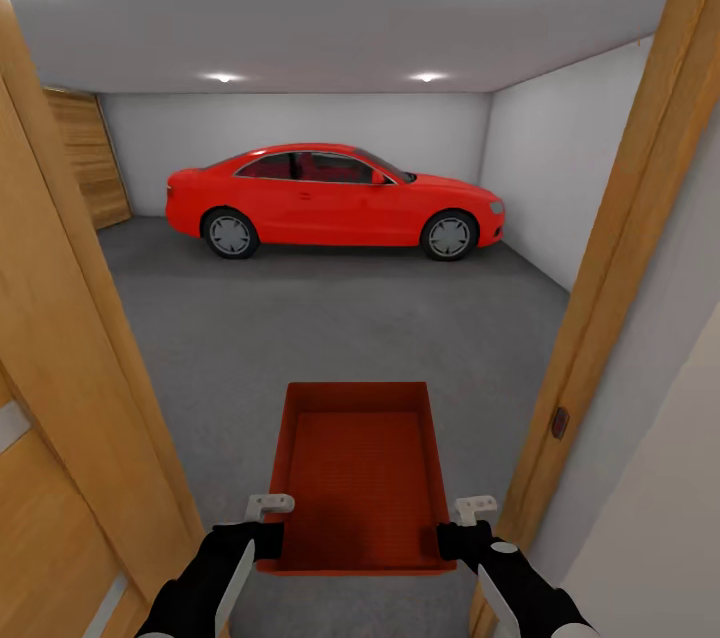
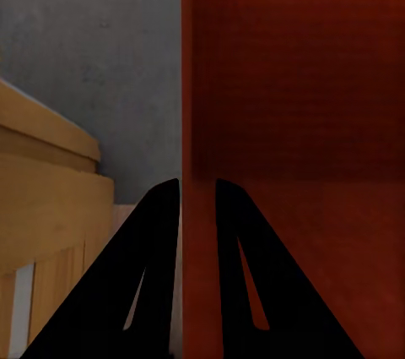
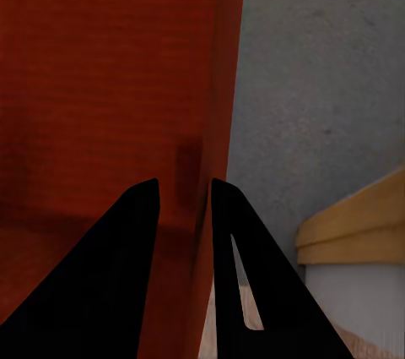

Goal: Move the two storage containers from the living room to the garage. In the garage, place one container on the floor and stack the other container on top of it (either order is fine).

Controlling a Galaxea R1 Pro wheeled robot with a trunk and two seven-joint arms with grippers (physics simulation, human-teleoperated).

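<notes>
You are in the doorway to the garage, carrying one storage container [image 1: 358,478] out in front of the robot, above the grey floor [image 1: 330,328]. The left claw [image 2: 197,194] pinches its left wall; the right claw [image 3: 184,192] pinches its right wall.

Risks from here:
- The wooden door frame [image 1: 620,248] stands close on both sides; a drifting base could knock an elbow and twist the bin out of either pinch.
- Each grip holds only a thin wall (a shallow bite, by the look); jerky driving could let it slip.
- Keep well clear of the red car [image 1: 335,201].
</notes>
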